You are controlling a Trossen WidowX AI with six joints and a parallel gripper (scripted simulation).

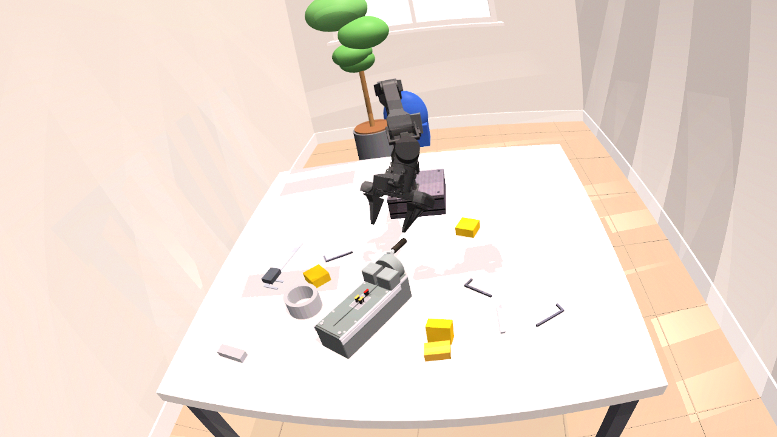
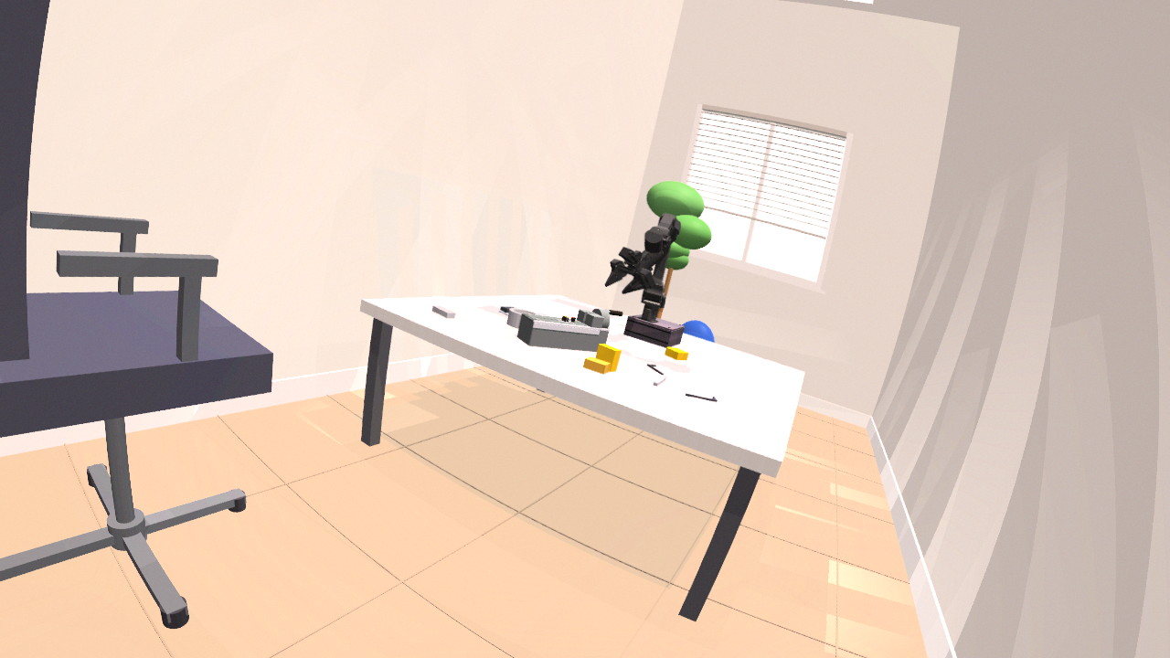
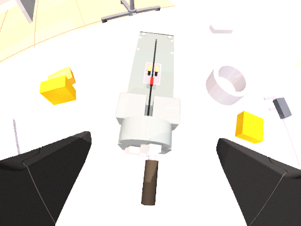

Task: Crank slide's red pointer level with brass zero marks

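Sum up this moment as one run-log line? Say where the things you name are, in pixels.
claw (image 1: 388,228) (image 2: 619,288) (image 3: 155,142): open, empty | crank handle (image 1: 399,245) (image 3: 150,182): released | red pointer (image 1: 366,292) (image 3: 152,81): short of brass marks (image 1: 359,298) (image 3: 153,69)

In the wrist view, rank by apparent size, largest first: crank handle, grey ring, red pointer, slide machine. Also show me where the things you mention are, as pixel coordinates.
1. Slide machine (image 1: 362,320) (image 2: 562,334) (image 3: 164,63)
2. Grey ring (image 1: 303,308) (image 2: 515,319) (image 3: 221,91)
3. Dark brown crank handle (image 1: 399,245) (image 2: 615,313) (image 3: 150,182)
4. Red pointer (image 1: 366,292) (image 3: 152,81)

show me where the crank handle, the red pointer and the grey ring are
Handle (image 1: 399,245) (image 3: 150,182): top and wrist views, on its dark grip.
Red pointer (image 1: 366,292) (image 3: 152,81): top and wrist, on its red tip.
Ring (image 1: 304,309) (image 3: 216,89): top and wrist, outer wall.
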